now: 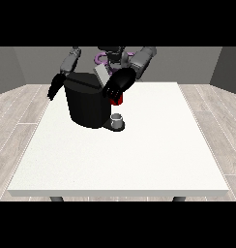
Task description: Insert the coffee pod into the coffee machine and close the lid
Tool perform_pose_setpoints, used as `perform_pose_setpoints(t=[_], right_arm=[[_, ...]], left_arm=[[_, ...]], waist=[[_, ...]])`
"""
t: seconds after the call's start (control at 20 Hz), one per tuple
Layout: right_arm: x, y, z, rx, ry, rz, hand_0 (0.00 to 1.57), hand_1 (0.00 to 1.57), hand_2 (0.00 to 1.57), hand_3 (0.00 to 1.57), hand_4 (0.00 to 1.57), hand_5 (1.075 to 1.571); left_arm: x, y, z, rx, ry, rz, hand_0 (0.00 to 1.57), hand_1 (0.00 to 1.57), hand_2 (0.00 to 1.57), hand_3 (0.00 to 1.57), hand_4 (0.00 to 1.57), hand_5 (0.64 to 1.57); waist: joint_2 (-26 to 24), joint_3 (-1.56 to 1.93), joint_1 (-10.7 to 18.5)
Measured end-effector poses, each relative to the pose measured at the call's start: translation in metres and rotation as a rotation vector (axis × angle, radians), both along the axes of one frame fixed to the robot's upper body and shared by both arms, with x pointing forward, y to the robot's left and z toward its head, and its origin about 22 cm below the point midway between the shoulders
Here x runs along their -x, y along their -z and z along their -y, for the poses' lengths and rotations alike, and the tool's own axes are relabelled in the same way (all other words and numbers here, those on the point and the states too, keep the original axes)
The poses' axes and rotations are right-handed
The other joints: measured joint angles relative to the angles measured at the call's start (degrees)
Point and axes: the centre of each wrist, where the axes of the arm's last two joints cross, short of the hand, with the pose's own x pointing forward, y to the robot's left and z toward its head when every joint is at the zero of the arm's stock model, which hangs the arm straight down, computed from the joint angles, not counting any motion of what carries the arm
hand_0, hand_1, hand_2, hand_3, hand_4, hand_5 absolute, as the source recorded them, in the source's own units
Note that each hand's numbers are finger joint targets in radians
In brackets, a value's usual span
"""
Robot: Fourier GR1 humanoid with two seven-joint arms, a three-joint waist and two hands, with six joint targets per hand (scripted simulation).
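The white counter (139, 160) carries one landmark, the black coffee machine (86, 104), standing toward the far edge and the view's left. At the machine's foot, on the side nearest the camera and to the view's right, a small grey cup (118, 119) sits on the machine's drip base. On the machine's top a grey lid (100, 73) stands tilted up, so the chamber looks not yet shut.

The hand at the view's right (117, 87) hangs beside the machine's upper corner on the view's right, above the cup. Its fingers are over a red thing, the machine's pod (118, 100) holder, which peeks out below them. The hand at the view's left (55, 87) hangs by the machine's other side with relaxed fingers, holding nothing.

The step in hand seems to be bringing the pod to the opening. To do it well, lower the pod into the red holder at the machine's side, set it level under the raised lid, let go only once it is seated, then press the lid down
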Motion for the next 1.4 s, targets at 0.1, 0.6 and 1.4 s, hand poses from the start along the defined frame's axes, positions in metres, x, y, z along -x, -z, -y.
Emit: perform_pose_setpoints(t=[0.1,0.6,1.4], right_arm=[[0.002,0.004,0.001,0.005,0.001,0.000,0.00,0.00,0.00,0.00,0.20,1.571],[0.002,0.012,0.011,-0.011,0.027,-0.043,0.00,0.00,0.00,0.00,0.13,1.571],[0.056,0.117,0.062,-0.072,0.201,-0.328,0.00,0.00,0.00,0.00,0.00,1.571]], left_arm=[[0.000,0.002,-0.002,-0.002,-0.006,0.005,0.00,0.00,0.59,0.46,0.00,1.571],[-0.002,0.010,-0.002,-0.006,-0.013,-0.019,0.00,0.00,0.22,0.15,0.00,1.571],[0.004,0.178,0.036,0.512,0.148,-0.386,0.00,0.00,0.00,0.00,0.41,1.571]], waist=[[-0.1,0.05,0.0],[-2.2,-0.12,1.9],[-21.7,-0.44,16.1]])
